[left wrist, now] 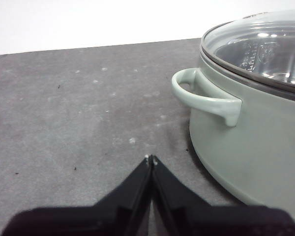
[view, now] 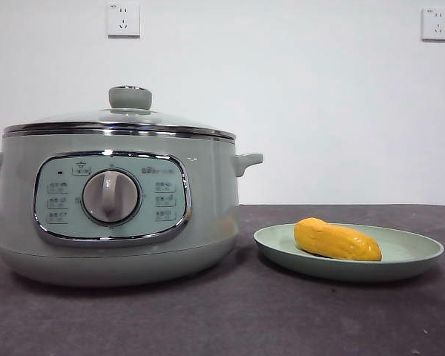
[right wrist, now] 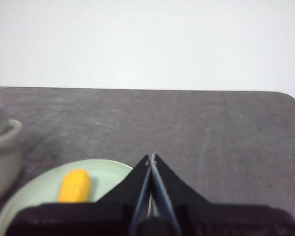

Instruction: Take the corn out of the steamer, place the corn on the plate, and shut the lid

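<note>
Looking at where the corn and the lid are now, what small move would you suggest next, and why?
Probably none beyond keeping both arms parked. The corn already lies on the plate, and the lid sits closed on the steamer. The left gripper is shut and empty beside the steamer, the right gripper shut and empty near the plate, so nothing looks left to do.

We see the steamer (view: 111, 215) standing on the dark table (view: 230, 319), its control panel and round dial (view: 110, 196) facing us. The lid (view: 122, 119) sits closed on its chrome rim, the pale green knob (view: 130, 97) upright on top. Just beside the steamer, not touching it, rests the plate (view: 411, 256), and on it lies the corn (view: 336, 240), on its side. Behind, on the white wall, we make out two sockets (view: 123, 20), well apart.
</note>
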Controlling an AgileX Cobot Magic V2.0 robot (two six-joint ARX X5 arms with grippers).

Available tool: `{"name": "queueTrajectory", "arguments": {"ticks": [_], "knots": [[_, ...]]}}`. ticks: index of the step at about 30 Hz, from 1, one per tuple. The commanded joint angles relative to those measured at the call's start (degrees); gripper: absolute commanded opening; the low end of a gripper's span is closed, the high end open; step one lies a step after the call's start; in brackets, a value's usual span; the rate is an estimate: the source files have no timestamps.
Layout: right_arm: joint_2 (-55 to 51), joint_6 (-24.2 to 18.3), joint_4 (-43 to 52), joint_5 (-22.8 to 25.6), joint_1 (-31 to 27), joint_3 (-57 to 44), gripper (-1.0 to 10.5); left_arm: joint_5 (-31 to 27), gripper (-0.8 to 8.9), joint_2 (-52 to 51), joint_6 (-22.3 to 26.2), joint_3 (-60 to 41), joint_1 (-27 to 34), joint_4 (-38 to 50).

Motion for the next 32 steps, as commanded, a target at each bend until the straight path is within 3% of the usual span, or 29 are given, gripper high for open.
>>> {"name": "queueTrajectory", "arguments": {"ticks": [1,32], "knots": [[-3.04,0.26,0.66,-0.11,-1.2,-2.95,0.0,0.09,-0.03,-0.15,-0.55,-0.85,0.17,0.04],[-4.35,6.1,-4.52,0.09,-1.44,-7.82,0.0,0.07,-0.03,-0.15,-0.57,-0.85,0.17,0.04]]}}
